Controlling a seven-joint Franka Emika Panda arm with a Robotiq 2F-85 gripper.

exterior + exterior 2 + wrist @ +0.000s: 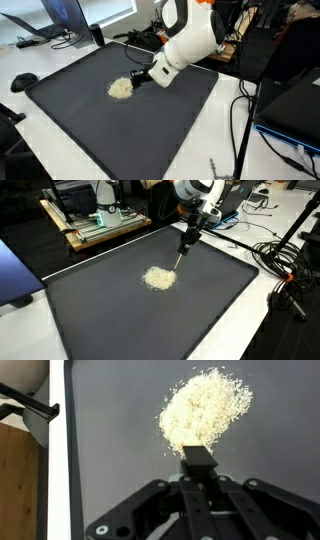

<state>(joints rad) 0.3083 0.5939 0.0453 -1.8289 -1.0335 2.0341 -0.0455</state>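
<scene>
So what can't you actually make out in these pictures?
1. Pale pile: its separate grains. Too small and blurred in both exterior views.
2. Light brown stick in the shut gripper: wrist view shows only the blunt fingertips, hiding the tip; too thin in both exterior views.
3. Stick tip touching the pile or the dark mat: cannot tell.

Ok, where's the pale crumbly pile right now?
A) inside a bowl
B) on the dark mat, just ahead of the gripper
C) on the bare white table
B: the pile lies loose on the dark mat, right in front of the shut gripper.
</scene>
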